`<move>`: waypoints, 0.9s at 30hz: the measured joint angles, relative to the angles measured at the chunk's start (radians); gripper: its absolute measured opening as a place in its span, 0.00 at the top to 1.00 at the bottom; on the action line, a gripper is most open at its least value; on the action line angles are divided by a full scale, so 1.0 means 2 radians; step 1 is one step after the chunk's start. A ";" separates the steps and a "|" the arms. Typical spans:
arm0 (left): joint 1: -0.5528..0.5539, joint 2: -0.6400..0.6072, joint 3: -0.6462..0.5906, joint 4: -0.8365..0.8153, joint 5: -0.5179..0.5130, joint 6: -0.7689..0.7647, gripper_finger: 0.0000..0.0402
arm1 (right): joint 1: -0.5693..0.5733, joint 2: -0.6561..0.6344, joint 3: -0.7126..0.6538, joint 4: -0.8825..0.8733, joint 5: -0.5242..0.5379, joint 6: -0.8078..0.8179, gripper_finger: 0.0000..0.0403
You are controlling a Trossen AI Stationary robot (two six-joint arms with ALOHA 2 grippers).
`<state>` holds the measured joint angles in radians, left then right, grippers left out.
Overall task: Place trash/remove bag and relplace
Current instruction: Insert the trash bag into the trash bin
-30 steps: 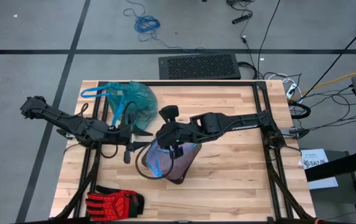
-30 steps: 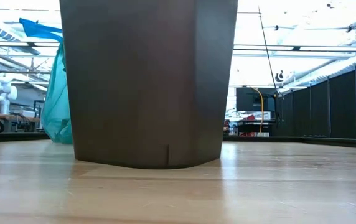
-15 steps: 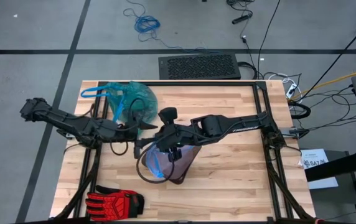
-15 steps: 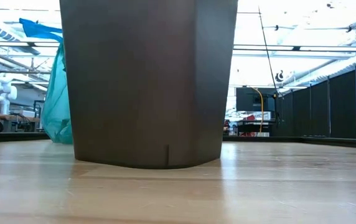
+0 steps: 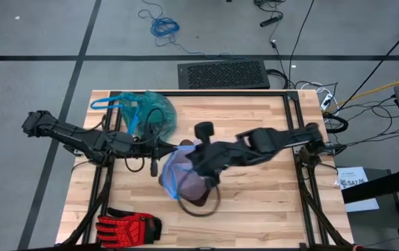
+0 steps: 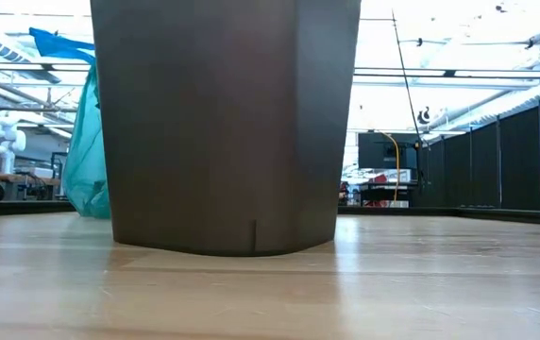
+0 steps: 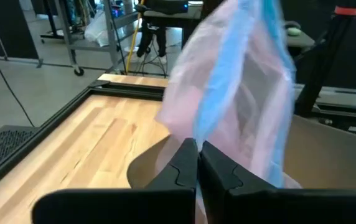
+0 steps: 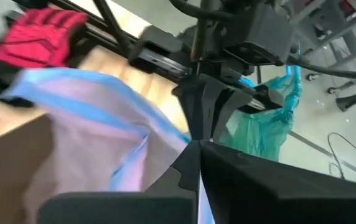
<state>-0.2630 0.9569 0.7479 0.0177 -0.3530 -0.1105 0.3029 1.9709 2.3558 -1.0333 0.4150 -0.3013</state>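
Take the brown bin (image 5: 201,189) at the middle of the tabletop (image 5: 255,209) as your landmark. Your left hand (image 5: 178,147) sits at the bin's rim on the side facing the teal-green bag, and in the left wrist view its fingers (image 7: 187,167) are pressed together on the edge of the pale lilac bag (image 5: 178,167), which rises above the bin opening with its blue rim (image 7: 228,93) showing. Your right hand (image 5: 190,155) reaches in over the bin from the opposite side and draws the bag up and away from the left hand; in the right wrist view its fingers (image 8: 190,168) are clenched on the lilac bag's blue-edged plastic, a little apart from the other hand's fingertips. So both hands are grasping the lilac bag over the bin's mouth, and the liner is bunched up and not spread around the rim. The teal-green bag (image 5: 146,111) lies crumpled on the tabletop beyond the left hand, near the far corner from the bin, with its blue drawstring loops (image 5: 105,104) spread toward the edge. From the low view you see the bin's dark wall (image 6: 223,123) standing upright and the teal bag (image 6: 86,151) behind it. A red-and-black glove (image 5: 128,226) lies near the front edge, well apart from the bin. No trash pieces can be made out.
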 joint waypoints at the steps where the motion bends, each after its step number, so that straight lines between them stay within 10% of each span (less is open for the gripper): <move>1: 0.000 0.000 0.000 -0.001 0.001 0.000 0.98 | 0.006 -0.008 0.000 -0.006 0.000 0.005 0.98; 16: 0.001 0.000 0.000 0.000 0.002 -0.006 1.00 | 0.075 0.077 0.000 -0.087 0.053 0.010 0.49; 27: 0.001 0.000 0.000 -0.003 0.004 -0.003 1.00 | 0.067 0.148 0.002 -0.080 0.285 -0.026 0.52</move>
<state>-0.2611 0.9569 0.7486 0.0122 -0.3450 -0.1169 0.4367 2.2663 2.3589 -1.1931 0.9846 -0.3529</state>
